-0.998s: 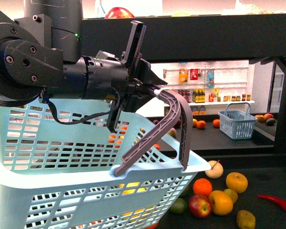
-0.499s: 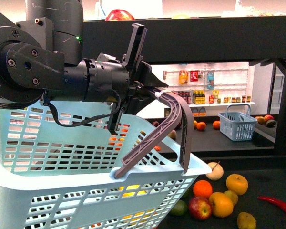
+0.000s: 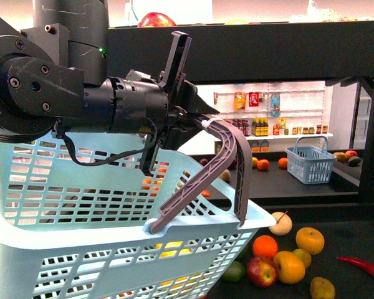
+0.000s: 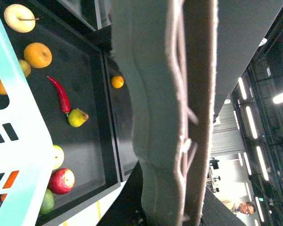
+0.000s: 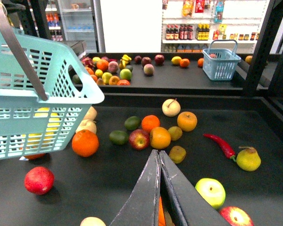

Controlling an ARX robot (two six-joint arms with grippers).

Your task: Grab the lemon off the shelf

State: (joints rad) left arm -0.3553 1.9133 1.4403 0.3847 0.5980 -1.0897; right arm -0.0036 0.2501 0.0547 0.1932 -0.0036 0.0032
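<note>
Two claws, two jobs: my left claw (image 3: 202,123) is clamped around the grey handle (image 3: 232,163) of a pale blue basket (image 3: 81,249), which fills the near foreground of the front view. My right claw (image 5: 157,153) hangs low over the dark tier of the shelf (image 5: 108,188), its fingers pressed together.

Just beyond that claw lies a loose cluster of fruit: a red apple (image 5: 139,139), an orange-yellow fruit (image 5: 159,137) with a reddish blush, a green fruit (image 5: 118,137) and, a little further back, an orange (image 5: 150,123). The lemon (image 5: 174,133), small and plain yellow, sits in this cluster on the shelf, touching the orange-yellow fruit and partly hidden behind it. A pale stemmed fruit (image 5: 170,107) marks the back of the group.

Off to my right lie a red chilli (image 5: 220,145) and a yellow pear (image 5: 248,158). Farther away, a second dark tier carries more fruit and a small blue basket (image 5: 220,63). White wall shelves (image 5: 203,21) of bottles stand behind it.
</note>
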